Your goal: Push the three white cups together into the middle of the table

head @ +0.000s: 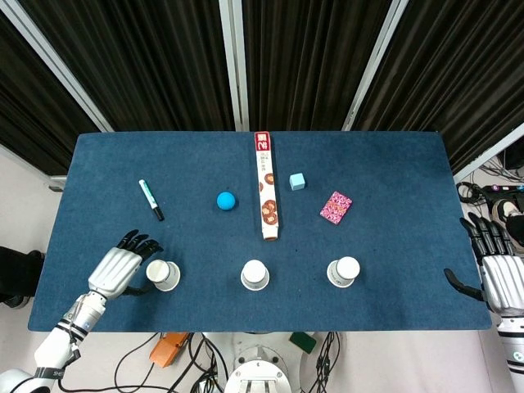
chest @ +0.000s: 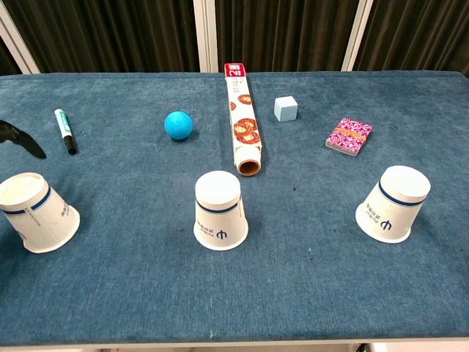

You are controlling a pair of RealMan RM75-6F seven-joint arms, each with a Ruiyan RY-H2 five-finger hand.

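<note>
Three upside-down white paper cups stand in a row near the table's front edge: the left cup (head: 164, 274) (chest: 37, 213), the middle cup (head: 255, 274) (chest: 220, 210) and the right cup (head: 345, 271) (chest: 393, 203). My left hand (head: 123, 268) is over the table just left of the left cup, fingers spread and holding nothing. I cannot tell whether it touches the cup. One of its dark fingertips (chest: 18, 137) shows at the left edge of the chest view. My right hand (head: 499, 277) hangs open off the table's right edge, far from the right cup.
Behind the cups on the blue table (head: 393, 164) lie a green marker (head: 151, 199), a blue ball (head: 226, 200), a long patterned box (head: 267, 196) pointing at the middle cup, a pale blue cube (head: 297, 181) and a pink card pack (head: 336, 206).
</note>
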